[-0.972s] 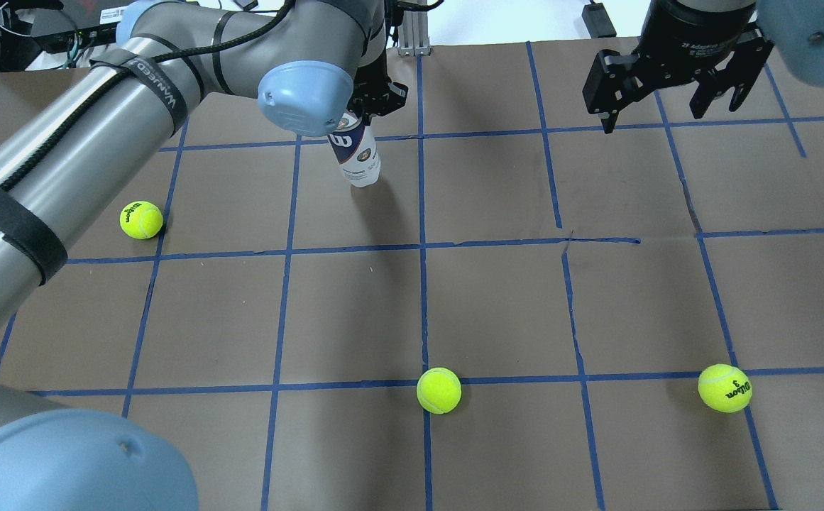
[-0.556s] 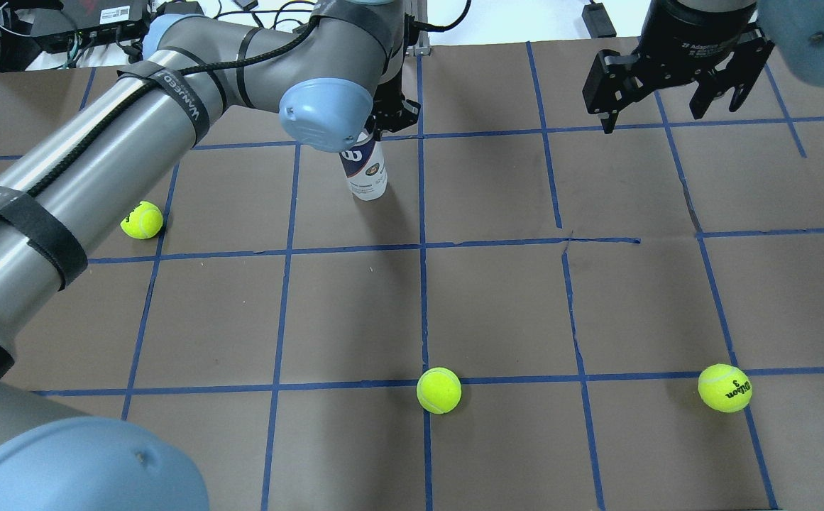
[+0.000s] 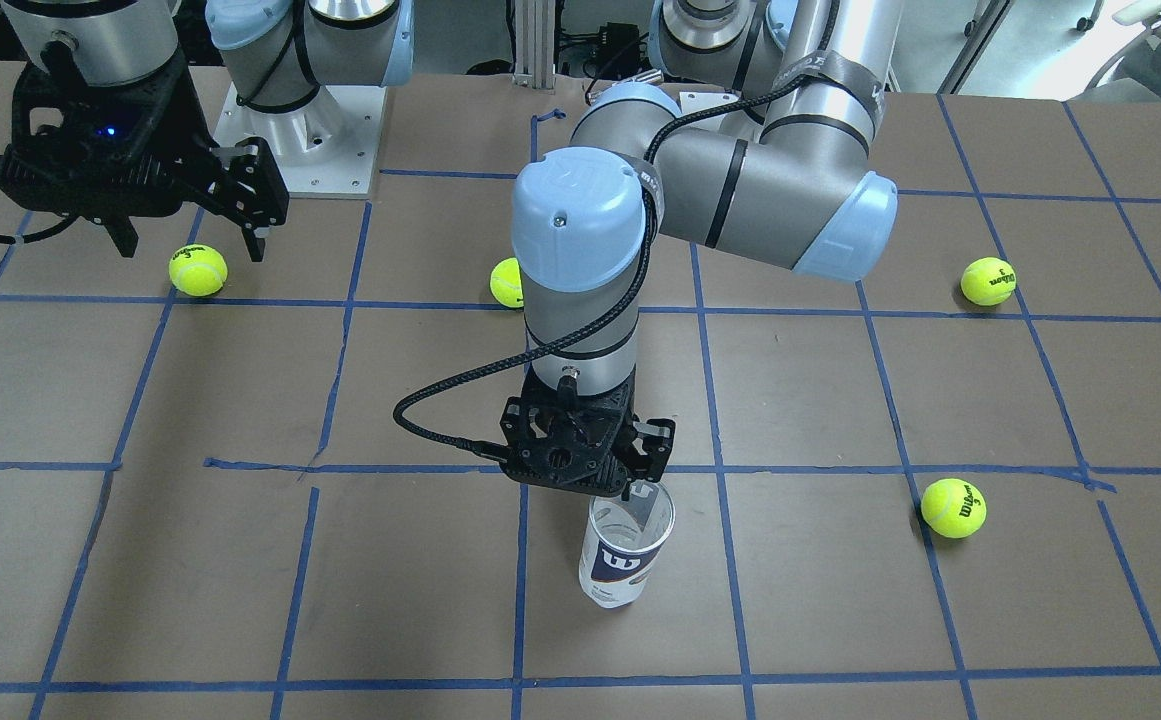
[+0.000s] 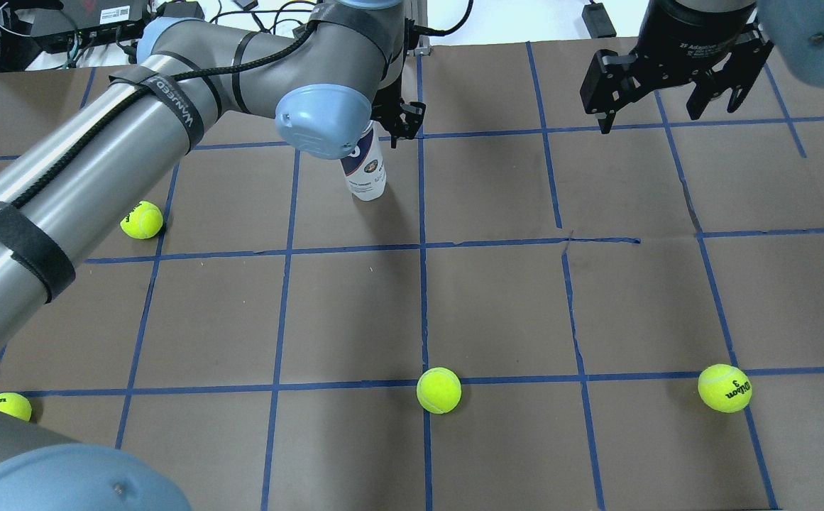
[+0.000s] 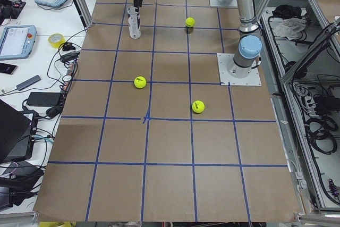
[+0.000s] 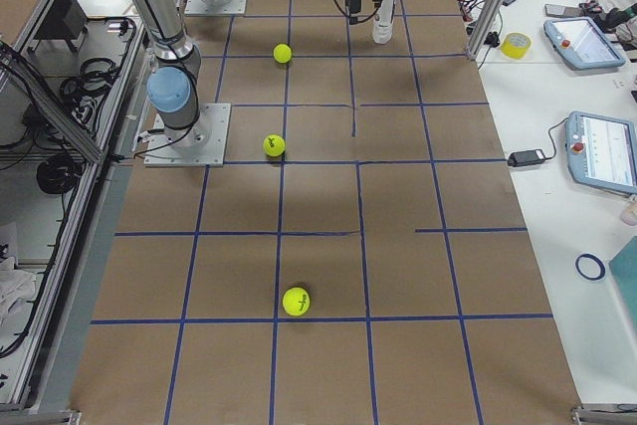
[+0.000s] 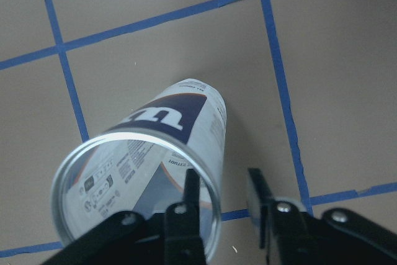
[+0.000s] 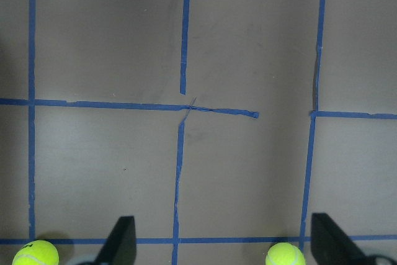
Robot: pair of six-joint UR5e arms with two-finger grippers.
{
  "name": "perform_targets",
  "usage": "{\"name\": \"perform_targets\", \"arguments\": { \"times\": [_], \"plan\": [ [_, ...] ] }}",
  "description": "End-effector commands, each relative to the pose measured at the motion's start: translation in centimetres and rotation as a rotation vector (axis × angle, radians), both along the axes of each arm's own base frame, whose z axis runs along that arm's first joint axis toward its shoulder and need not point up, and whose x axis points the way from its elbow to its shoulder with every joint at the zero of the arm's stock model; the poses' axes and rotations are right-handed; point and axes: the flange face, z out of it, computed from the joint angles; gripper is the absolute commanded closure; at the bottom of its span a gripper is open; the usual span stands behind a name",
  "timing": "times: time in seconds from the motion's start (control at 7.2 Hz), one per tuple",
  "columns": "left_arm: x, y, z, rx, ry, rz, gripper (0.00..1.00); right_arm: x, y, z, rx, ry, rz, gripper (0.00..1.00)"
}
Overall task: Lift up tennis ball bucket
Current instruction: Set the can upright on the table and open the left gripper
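The tennis ball bucket [image 3: 625, 565], a clear can with a navy and white Wilson label, stands upright and open-topped on the brown table; it also shows in the overhead view [image 4: 365, 174] and the left wrist view [image 7: 167, 134]. My left gripper [image 3: 640, 495] hangs over its rim. In the left wrist view the gripper [image 7: 223, 184] has one finger inside the can and one outside, with a gap to the wall on both sides. My right gripper [image 4: 667, 117] is wide open and empty above the table, far from the can.
Several yellow-green tennis balls lie on the blue-taped table: one [image 4: 141, 219] near my left arm, one [image 4: 438, 389] at the front middle, one [image 4: 724, 387] at the front right, one [image 4: 7, 406] at the front left. My left arm reaches across the left half of the table.
The can was tilted in my left gripper; it now stands upright. My left arm shifted, uncovering a ball at the front left. The right arm has not moved.
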Motion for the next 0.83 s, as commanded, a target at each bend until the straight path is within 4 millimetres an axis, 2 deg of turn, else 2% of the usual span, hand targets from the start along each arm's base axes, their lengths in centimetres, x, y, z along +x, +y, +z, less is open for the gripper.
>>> {"name": "perform_targets", "arguments": {
  "times": [0.0,0.14,0.28,0.42,0.69],
  "plan": [
    [0.2,0.7,3.4,-0.051,0.014,0.005,0.0,0.0,0.0,0.0,0.0,-0.001,0.001,0.0],
    [0.6,2.0,5.8,-0.051,0.014,0.006,0.0,-0.1,0.0,0.0,0.002,0.0,0.006,0.0],
    [1.1,3.7,9.0,-0.049,0.016,0.008,0.0,0.1,0.0,0.1,-0.003,-0.005,0.003,0.0],
    [2.2,6.2,12.0,-0.06,0.018,0.011,0.0,0.1,0.0,0.0,0.0,-0.008,0.003,0.0],
    [5.7,11.6,13.5,0.055,-0.022,0.037,0.0,0.2,-0.3,-0.4,0.008,-0.011,0.005,0.0]
  ]
}}
